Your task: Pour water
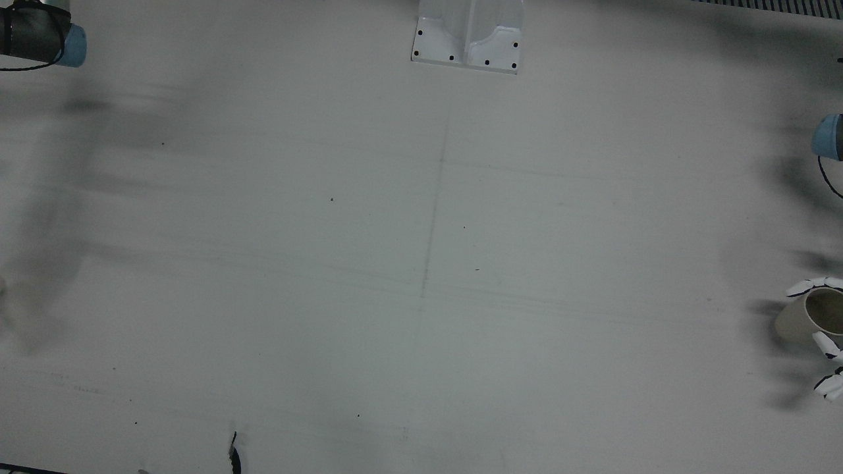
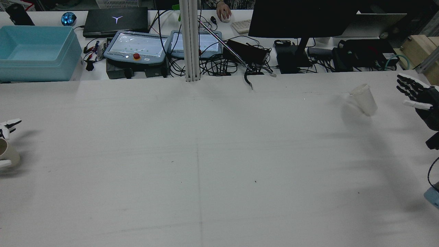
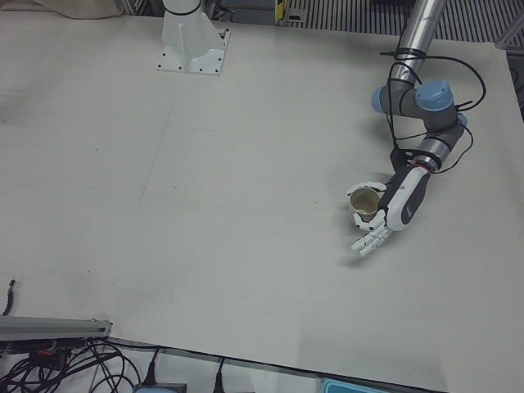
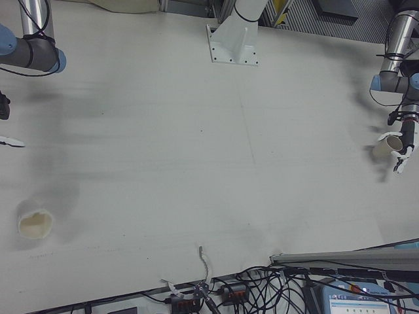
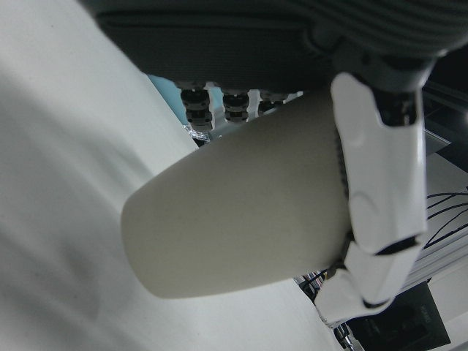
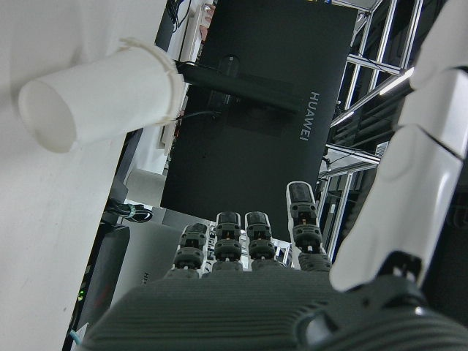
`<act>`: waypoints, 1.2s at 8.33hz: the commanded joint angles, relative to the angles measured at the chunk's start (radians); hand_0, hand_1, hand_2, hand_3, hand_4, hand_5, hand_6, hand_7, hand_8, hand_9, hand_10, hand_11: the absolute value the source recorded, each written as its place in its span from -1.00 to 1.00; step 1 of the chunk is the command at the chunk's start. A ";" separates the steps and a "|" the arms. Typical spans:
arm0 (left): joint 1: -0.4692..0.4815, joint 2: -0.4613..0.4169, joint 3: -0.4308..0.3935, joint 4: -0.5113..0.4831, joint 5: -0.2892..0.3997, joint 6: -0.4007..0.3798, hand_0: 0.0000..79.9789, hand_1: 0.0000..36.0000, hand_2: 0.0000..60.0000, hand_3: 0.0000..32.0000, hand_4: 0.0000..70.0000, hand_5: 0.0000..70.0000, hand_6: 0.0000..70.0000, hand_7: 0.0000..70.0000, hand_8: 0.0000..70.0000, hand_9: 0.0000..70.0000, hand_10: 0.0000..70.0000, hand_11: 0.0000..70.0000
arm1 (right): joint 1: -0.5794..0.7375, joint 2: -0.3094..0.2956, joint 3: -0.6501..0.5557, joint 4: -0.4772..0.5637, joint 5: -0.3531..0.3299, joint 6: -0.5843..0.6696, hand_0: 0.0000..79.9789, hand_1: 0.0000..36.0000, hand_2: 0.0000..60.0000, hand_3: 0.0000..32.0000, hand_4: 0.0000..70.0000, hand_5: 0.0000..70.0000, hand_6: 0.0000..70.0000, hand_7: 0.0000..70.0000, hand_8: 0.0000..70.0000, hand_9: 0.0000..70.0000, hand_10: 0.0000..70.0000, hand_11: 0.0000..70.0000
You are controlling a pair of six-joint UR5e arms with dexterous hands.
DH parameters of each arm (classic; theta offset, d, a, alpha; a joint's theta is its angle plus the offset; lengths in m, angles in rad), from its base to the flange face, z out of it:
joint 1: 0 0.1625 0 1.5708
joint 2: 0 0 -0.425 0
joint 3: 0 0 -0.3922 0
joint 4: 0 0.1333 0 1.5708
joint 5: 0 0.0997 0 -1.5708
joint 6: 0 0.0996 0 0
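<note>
A tan paper cup [image 3: 363, 205] stands upright on my left side. My left hand [image 3: 386, 214] is beside it with the palm against the cup's wall, thumb on one side and fingers stretched out on the other, not closed. The left hand view shows the cup [image 5: 234, 212] close to the palm. A white cup [image 2: 364, 98] stands on my right side, towards the far edge of the table. My right hand [image 2: 416, 96] is open, fingers spread, a short way to the right of it and not touching. The right hand view shows this cup [image 6: 102, 95] ahead of the fingers.
An arm pedestal [image 1: 469, 36] is bolted at the table's robot side. Beyond the far edge stand a blue bin [image 2: 36, 51], teach pendants [image 2: 137, 46], a monitor [image 2: 298, 17] and cables. A metal post [image 2: 190, 41] rises at the middle of the far edge.
</note>
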 commanded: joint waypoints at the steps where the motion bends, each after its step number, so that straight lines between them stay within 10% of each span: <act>1: 0.001 0.000 0.004 0.003 0.007 0.002 0.24 -0.11 -0.54 -1.00 -0.60 0.29 -0.76 -0.71 -0.85 -0.82 -0.87 -0.76 | 0.001 -0.007 0.023 0.000 -0.001 -0.001 0.23 -0.15 -0.77 -1.00 -0.78 -0.40 -0.71 -0.61 -0.66 -0.54 -0.78 -0.65; 3: 0.001 0.000 0.003 0.006 0.007 -0.006 0.22 -0.24 -0.76 -1.00 -0.68 -0.21 -0.79 -0.74 -0.87 -0.85 -0.89 -0.81 | 0.004 -0.007 0.041 -0.002 -0.001 -0.007 0.25 -0.07 -0.67 -1.00 -0.75 -0.38 -0.70 -0.56 -0.65 -0.52 -0.79 -0.66; 10: -0.011 0.072 -0.063 0.036 0.012 -0.182 0.19 -0.38 -0.98 -1.00 -0.87 -0.52 -0.85 -0.76 -0.91 -0.88 -0.94 -0.87 | 0.020 -0.005 0.089 -0.011 -0.001 -0.018 0.27 0.07 -0.44 -1.00 -0.65 -0.31 -0.65 -0.47 -0.61 -0.47 -0.82 -0.69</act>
